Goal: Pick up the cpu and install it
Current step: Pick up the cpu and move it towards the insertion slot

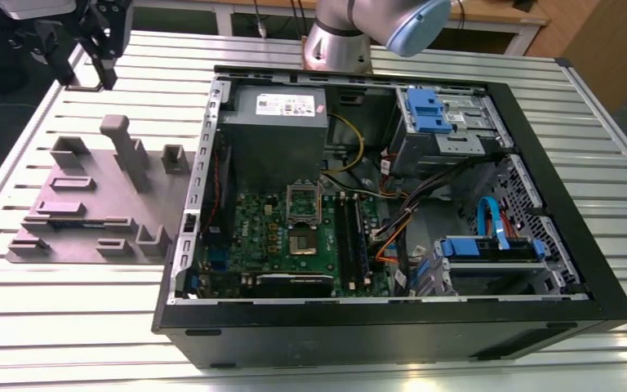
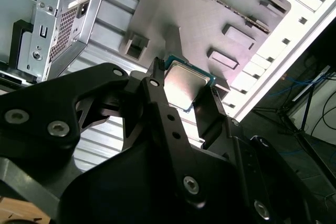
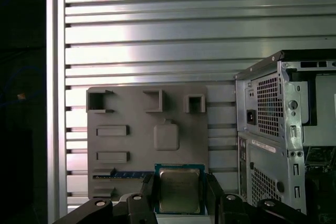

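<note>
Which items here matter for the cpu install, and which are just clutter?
Job: cpu, held in gripper; motherboard in case.
Lying about: grey parts holder, power supply, blue drive cage, cables.

An open computer case [image 1: 401, 331] is laid on its side on the slatted metal bench [image 1: 63, 327]. A green motherboard [image 1: 251, 219], a grey power supply [image 1: 275, 139] and blue drive brackets [image 1: 427, 110] are seen inside. A grey moulded fixture plate [image 1: 85, 192] is set just beside the case, on the exterior view's left.

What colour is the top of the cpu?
The cpu top is silver-grey, clearest in the first wrist view.
</note>
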